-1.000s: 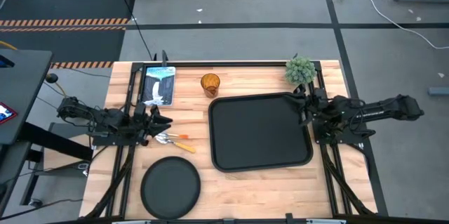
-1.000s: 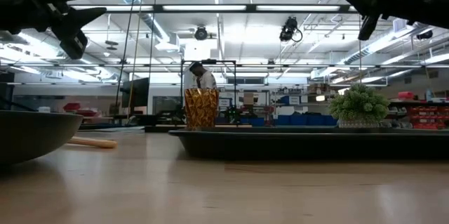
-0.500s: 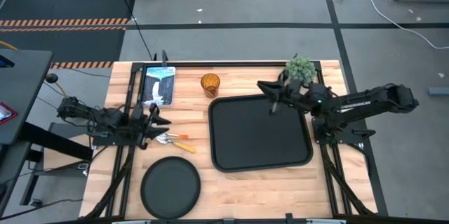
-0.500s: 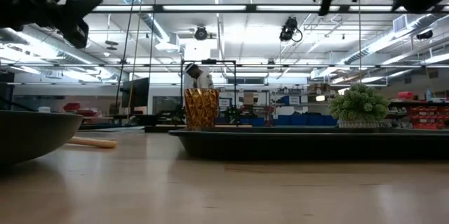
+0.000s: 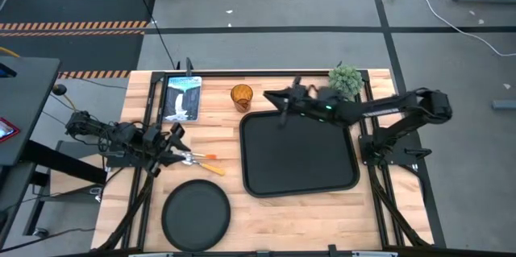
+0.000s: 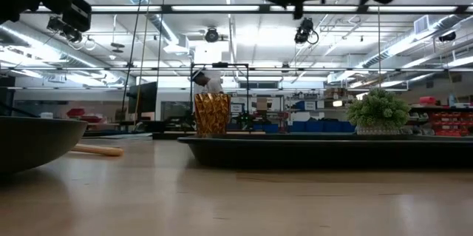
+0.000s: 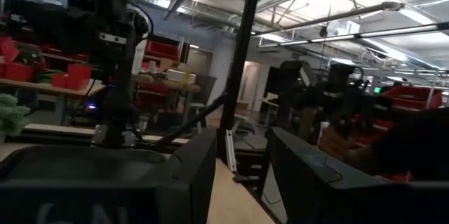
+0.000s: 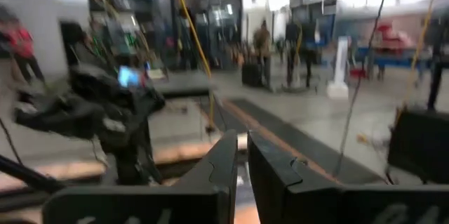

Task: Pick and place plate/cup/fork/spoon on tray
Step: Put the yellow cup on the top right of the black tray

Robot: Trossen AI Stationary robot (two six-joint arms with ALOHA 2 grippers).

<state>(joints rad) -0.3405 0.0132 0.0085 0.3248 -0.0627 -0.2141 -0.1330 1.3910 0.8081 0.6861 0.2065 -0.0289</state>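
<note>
The small amber tumbler cup stands on the wooden table just beyond the far-left corner of the large black rectangular tray, which holds nothing. The right gripper, fingers narrowly parted and empty, reaches over that corner, seemingly toward the cup. The left gripper, open, hangs above the orange-handled fork and spoon, with the round black plate nearer.

The cup stands behind the tray.

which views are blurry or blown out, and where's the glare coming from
Right wrist view: smeared throughout, with the room's upper part washed out white. Low view: ceiling light strips glare, so the right claw shows only as a silhouette, while the cup stays sharp. High view: evenly lit, with the tray crisp.
</note>
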